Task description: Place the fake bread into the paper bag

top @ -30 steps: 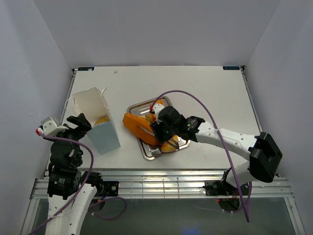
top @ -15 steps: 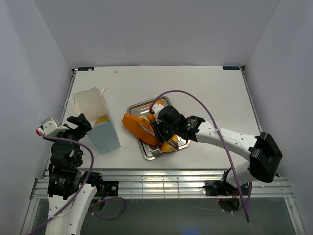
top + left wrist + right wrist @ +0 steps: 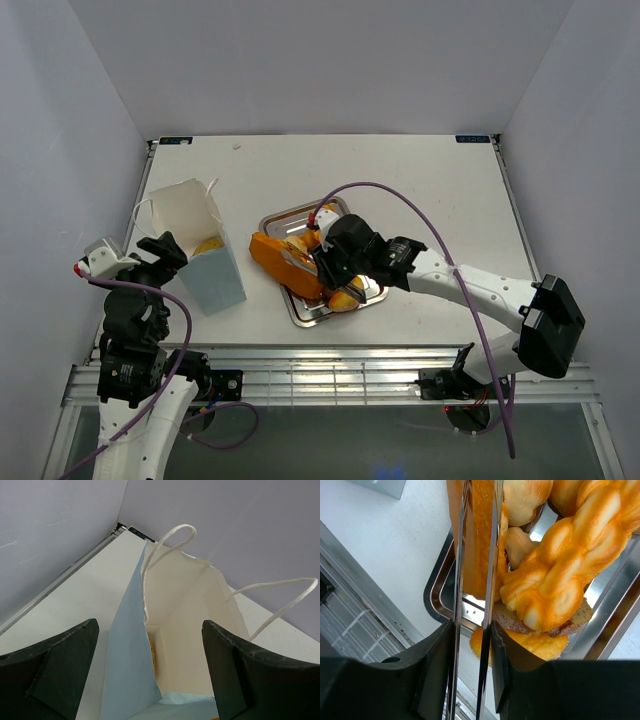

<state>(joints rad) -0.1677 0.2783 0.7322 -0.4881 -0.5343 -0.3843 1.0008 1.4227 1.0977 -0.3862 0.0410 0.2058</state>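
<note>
The paper bag [image 3: 203,262] stands open at the left, with one yellow pastry [image 3: 208,243] inside. My left gripper [image 3: 160,250] is open beside its near-left edge; in the left wrist view the bag [image 3: 131,655] rises between the fingers. My right gripper [image 3: 335,262] is shut on thin metal tongs [image 3: 492,555]. The tongs pinch the long orange loaf [image 3: 275,258], which lies tilted over the left rim of the silver tray [image 3: 300,212]. In the right wrist view the loaf [image 3: 481,530] sits between the blades, beside a twisted piece [image 3: 565,560] and a tan bun [image 3: 525,500].
More pastries lie heaped in the tray under the right gripper, and its rim [image 3: 437,600] shows below the tongs. The table's near edge and metal rails [image 3: 330,375] lie just in front of the tray. White walls close in the table on three sides.
My right gripper and arm have shifted slightly to the right, and the loaf's end has moved a little with them. The left arm and the bag have not moved.
</note>
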